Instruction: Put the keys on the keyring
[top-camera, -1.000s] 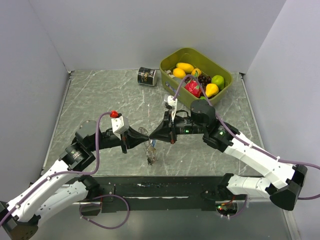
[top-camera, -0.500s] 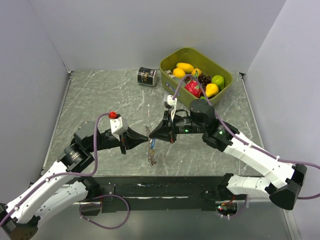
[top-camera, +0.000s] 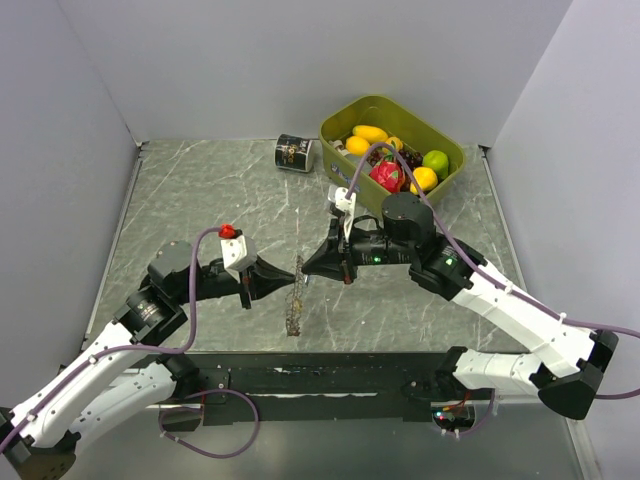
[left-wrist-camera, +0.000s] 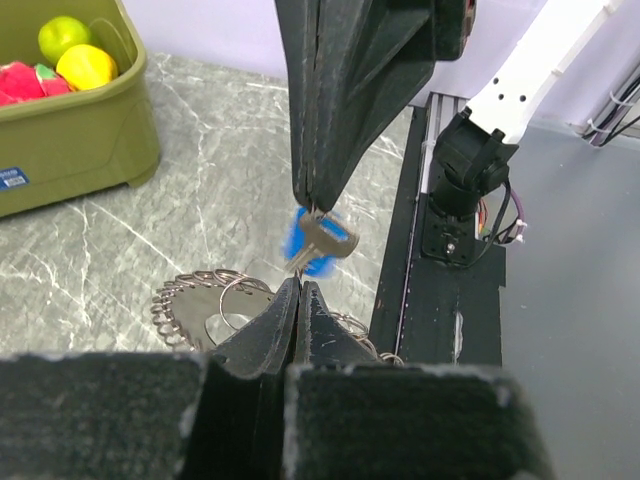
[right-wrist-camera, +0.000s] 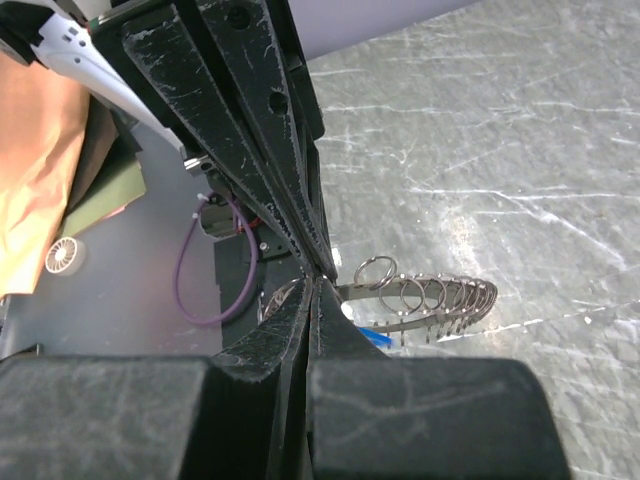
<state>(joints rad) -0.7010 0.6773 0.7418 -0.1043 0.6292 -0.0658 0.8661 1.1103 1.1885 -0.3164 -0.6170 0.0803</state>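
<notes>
The keyring (top-camera: 294, 305) hangs edge-on between the two grippers at the table's middle. It is a silvery ring strung with several small wire loops, seen in the left wrist view (left-wrist-camera: 185, 300) and the right wrist view (right-wrist-camera: 440, 295). My left gripper (top-camera: 289, 282) is shut on its rim (left-wrist-camera: 298, 285). My right gripper (top-camera: 304, 268) is shut on a silver key with a blue tag (left-wrist-camera: 322, 238), tip pointing down at the left fingertips. The blue tag (right-wrist-camera: 372, 337) shows below the right gripper (right-wrist-camera: 318, 282). The other keys are out of view.
A green bin (top-camera: 345, 115) with toy fruit stands at the back right, and shows in the left wrist view (left-wrist-camera: 70, 130). A black can (top-camera: 294, 153) lies on its side left of the bin. Grey walls close in the marbled table.
The keyring has turned from a slanted dangle to edge-on and upright under the left gripper. The right gripper with the key has shifted slightly back and stays close to the left fingertips.
</notes>
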